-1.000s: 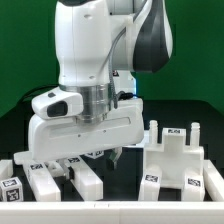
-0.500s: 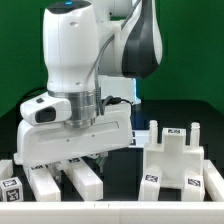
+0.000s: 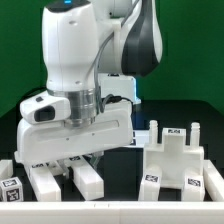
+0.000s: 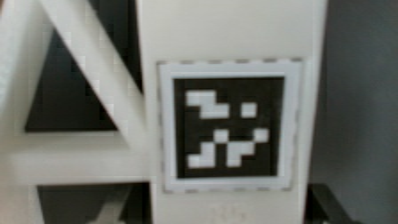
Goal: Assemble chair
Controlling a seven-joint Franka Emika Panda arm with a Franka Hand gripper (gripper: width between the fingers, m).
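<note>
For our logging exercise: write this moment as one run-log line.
gripper: low over white bars; jaws: closed, most likely on a bar; wrist view: tagged white part close up; slotted white part: standing apart, exterior view's right

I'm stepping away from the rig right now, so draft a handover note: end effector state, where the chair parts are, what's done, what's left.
End effector: low over the white bars at the exterior view's lower left. It is shut, most likely on a bar.
Parts: the bars lie side by side beneath it. The wrist view shows one tagged bar close up. A small cube sits at the far left, and a larger pronged piece stands at the right, apart from the bars.
Done: no bar is joined to the pronged piece.
Left: all the joining.
</note>
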